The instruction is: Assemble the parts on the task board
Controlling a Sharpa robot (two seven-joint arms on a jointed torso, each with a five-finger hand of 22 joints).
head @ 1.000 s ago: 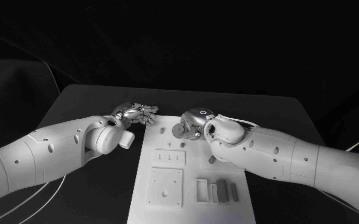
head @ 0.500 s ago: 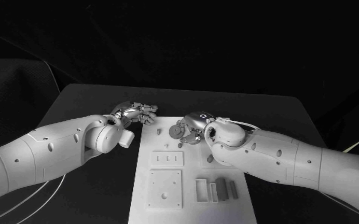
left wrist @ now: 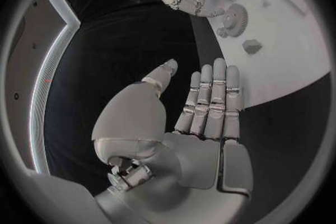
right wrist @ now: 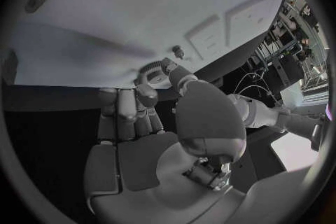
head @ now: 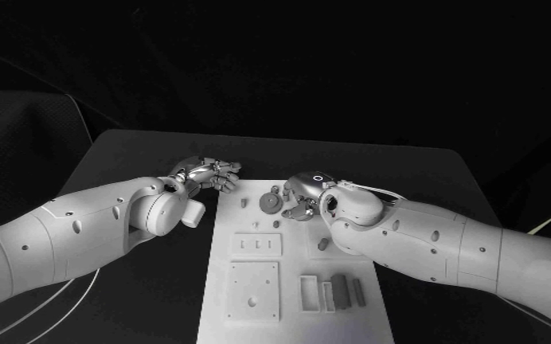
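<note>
At task board [head: 293,280] far end — right robot hand [head: 302,197] open beside gear [head: 271,201]; left robot hand [head: 210,175] empty, fingers apart.

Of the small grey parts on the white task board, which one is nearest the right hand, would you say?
The toothed grey gear wheel, right by the right hand's fingers; the other small pieces lie farther off.

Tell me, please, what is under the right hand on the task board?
Under the right hand lies a small gear on the task board, at its fingertips. The fingers do not grip the gear.
</note>
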